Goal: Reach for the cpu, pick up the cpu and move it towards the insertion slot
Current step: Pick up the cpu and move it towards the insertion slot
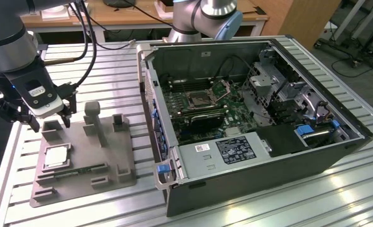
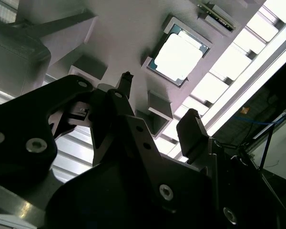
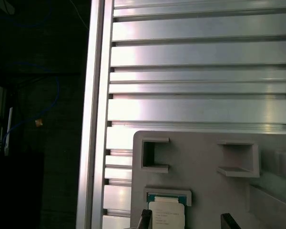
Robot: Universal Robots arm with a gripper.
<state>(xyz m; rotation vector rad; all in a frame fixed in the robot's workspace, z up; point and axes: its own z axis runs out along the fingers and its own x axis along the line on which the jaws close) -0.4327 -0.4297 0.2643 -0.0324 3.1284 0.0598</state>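
exterior view: the gripper (image 1: 50,124) hangs over the far end of the grey fixture plate (image 1: 104,165), which sits near the table (image 1: 250,213) edge on the exterior view's left. its fingers (image 1: 66,120) are spread wide with nothing between them. the cpu (image 1: 56,156) lies flat, silvery top up, in a raised-frame pocket along the plate's edge on the exterior view's left, just nearer than the gripper. the frame looks meant to keep it square for a top-down grab. a green memory strip (image 1: 79,171) lies in its own channel just beside it, toward the plate's near edge. the insertion slot (image 1: 199,98) is on the board inside the open computer case (image 1: 269,156), well apart from the cpu. its bracket (image 1: 224,87) appears to stand up, so the socket looks ready to take the chip.

second wrist view: the two dark fingers (image 2: 193,126) are apart and empty. the cpu (image 2: 181,56) lies beyond the tips in its pocket, untouched.

first wrist view: the cpu (image 3: 166,215) lies beside one of the fingertips (image 3: 227,220), with the other well off to the right, near the plate's corner by the table edge. judgement: this is the reach step, the gripper is lining up and there is no grasp yet.
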